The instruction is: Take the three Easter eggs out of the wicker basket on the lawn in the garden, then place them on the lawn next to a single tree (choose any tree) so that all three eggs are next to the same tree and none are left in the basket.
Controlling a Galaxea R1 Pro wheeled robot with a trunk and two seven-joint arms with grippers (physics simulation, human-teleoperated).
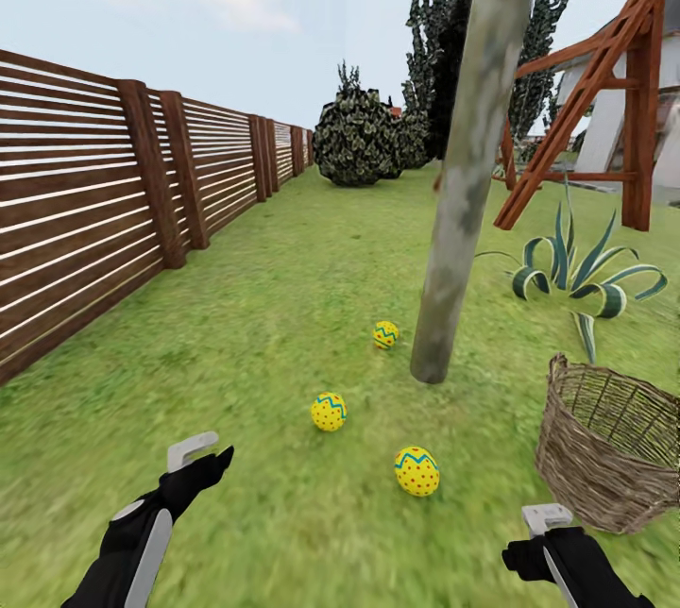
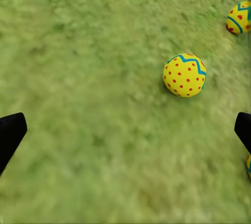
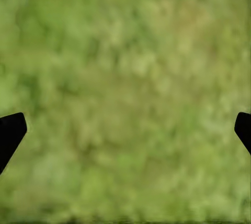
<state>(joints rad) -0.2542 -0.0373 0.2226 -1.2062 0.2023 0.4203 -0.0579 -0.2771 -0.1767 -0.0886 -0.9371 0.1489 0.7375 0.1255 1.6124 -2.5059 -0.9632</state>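
Both grippers hang low at the near edge of the head view, the left gripper (image 1: 201, 459) ahead of the left shoulder and the right gripper (image 1: 545, 532) close beside the basket; each wrist view shows its two dark fingertips far apart over bare grass, so both are spread wide and hold nothing.

Largest first: the lawn (image 1: 283, 287) runs off along the wooden fence (image 1: 104, 202); the tree (image 1: 469, 174) rises from it as a slim grey-green trunk, leaning a little; the wicker basket (image 1: 604, 457) stands upright to the trunk's right, and what can be seen of its inside looks empty; the three Easter eggs (image 1: 416, 471) lie apart on the grass in a loose arc left of and in front of the trunk's foot, the farthest just beside it.

By my reading all three eggs are left to fetch; the middle egg (image 2: 184, 75) lies ahead of the left fingers, so the left arm is the nearer.
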